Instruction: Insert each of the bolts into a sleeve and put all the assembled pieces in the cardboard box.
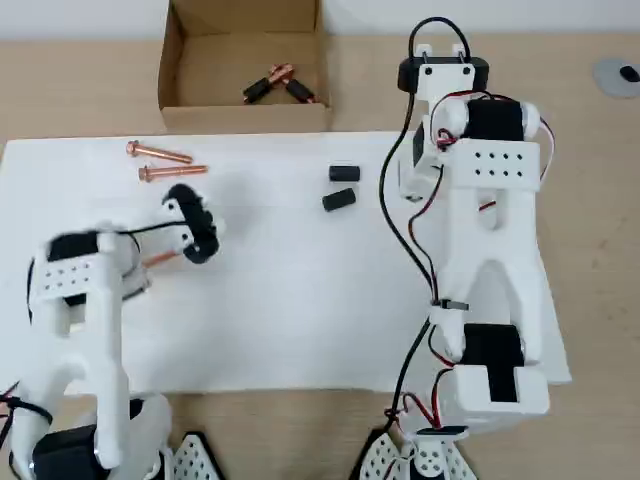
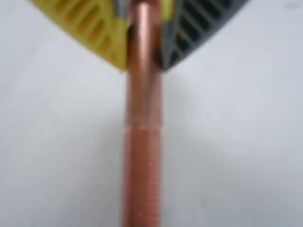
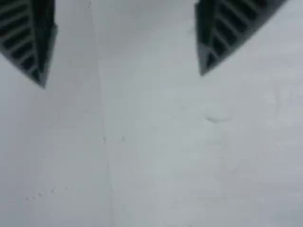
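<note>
- White sheet (image 1: pixel 300 300): work surface in the high view. All bearings below are taken from its centre.
- Right gripper (image 3: pixel 123 75): jaws spread wide, nothing between them, bare sheet beneath. In the high view its arm stands around 2 o'clock, close to the sleeves. Judged next job: take a sleeve and grip it across the round side, so both ends of the bore stay free.
- Left gripper (image 2: pixel 142 66): clamped on a bolt (image 2: pixel 142 156), with the yellow finger (image 2: pixel 90 23) and the dark finger (image 2: pixel 199 23) tight on either side. It sits at 9 o'clock in the high view. Best kept steady, presenting the shank while the other arm brings the sleeve.
- Cardboard box (image 1: pixel 215 60): at 12 o'clock, off the sheet's far edge. Assembled pieces (image 1: pixel 280 85) lie inside.
- Loose bolts (image 1: pixel 158 152) and (image 1: pixel 172 172): near 10 o'clock, side by side, untouched.
- Sleeves (image 1: pixel 343 173) and (image 1: pixel 339 199): close together at 1 o'clock. The nearer one looks the easier pick. Line up the bore and shank on one axis before pushing, since a tilted start would likely jam or knock the bolt askew.
- Hard to make out:
  - The right arm's own body covers its fingertips in the high view.
  - The pieces in the box overlap. They look like two, count unsure.
  - The held bolt runs out of the left wrist view, so it cannot be told whether the head or the tip leads.
  - Which way the sleeve bores face cannot be told.
</note>
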### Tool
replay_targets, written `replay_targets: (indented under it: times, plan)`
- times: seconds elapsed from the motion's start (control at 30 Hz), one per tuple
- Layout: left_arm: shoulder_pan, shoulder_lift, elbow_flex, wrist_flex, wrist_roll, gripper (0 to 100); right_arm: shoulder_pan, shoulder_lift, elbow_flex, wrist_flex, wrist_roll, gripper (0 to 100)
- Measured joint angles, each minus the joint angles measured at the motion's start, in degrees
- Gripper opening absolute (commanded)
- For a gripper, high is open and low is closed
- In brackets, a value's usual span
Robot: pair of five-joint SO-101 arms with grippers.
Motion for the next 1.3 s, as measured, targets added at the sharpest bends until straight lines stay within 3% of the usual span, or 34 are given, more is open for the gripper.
replay_targets:
  times: [0.3,0.47,0.83,1.13,1.23,1.3]
  plan:
    - [1.93,0.79,-7.21,15.3,-3.08,1,0.0,0.0,0.0,0.97,0.0,24.9]
    - [2.9,6.42,-11.87,16.35,-3.08,1,2.02,0.0,0.0,1.23,-0.09,24.9]
    - [5.63,23.47,-28.57,16.35,-3.08,15,2.9,0.0,0.0,1.23,0.0,24.9]
    - [5.98,26.2,-34.73,16.97,-3.08,16,2.9,0.0,0.0,1.14,0.0,24.9]
    - [6.95,26.2,-36.92,19.96,0.79,16,2.9,0.0,0.0,1.14,0.0,24.9]
    - [7.65,25.76,-38.42,23.3,11.08,16,2.9,0.0,0.0,1.14,0.0,24.9]
